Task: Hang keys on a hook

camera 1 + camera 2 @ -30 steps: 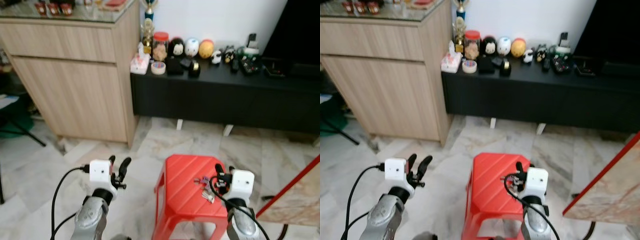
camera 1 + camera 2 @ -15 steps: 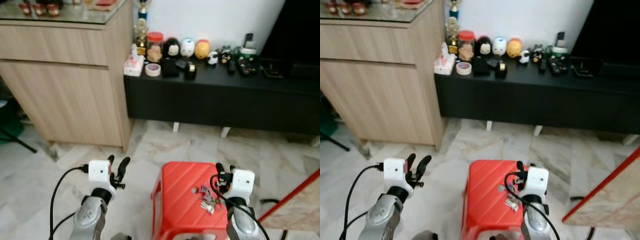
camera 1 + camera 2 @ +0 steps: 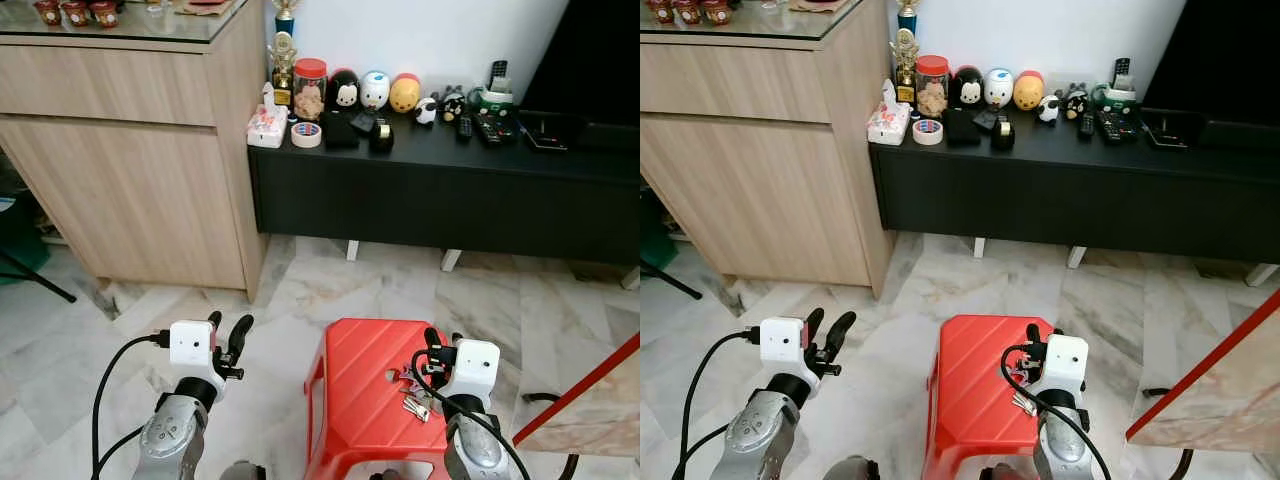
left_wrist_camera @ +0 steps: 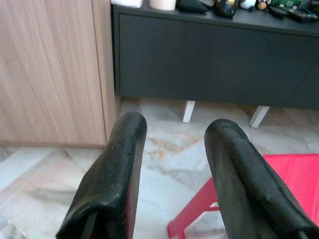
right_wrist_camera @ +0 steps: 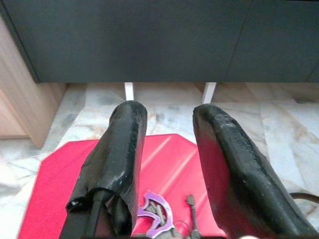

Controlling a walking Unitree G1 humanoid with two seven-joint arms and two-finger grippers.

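Right gripper [image 5: 164,164]: fingers spread apart, nothing between them, poised just above the red stool and right beside the keys.
Left gripper [image 4: 172,169]: fingers apart too, empty, held out over the marble floor off the stool's left side.
Keys [image 3: 411,392]: a small bunch with a purple fob, lying loose on the red stool's [image 3: 360,400] top, toward its right edge, nearer me than the right gripper's tips.
Hook: can't spot one from here; nothing on the wall past the stool reads as a hook.
Backdrop: black cabinet [image 3: 450,195] beyond the stool, wooden sideboard [image 3: 130,150] further left of it.
Done so far: by my reading, only the approach; keys not yet gripped.
Left to do: close on the bunch, lift it off the stool, find the hook, hang it.
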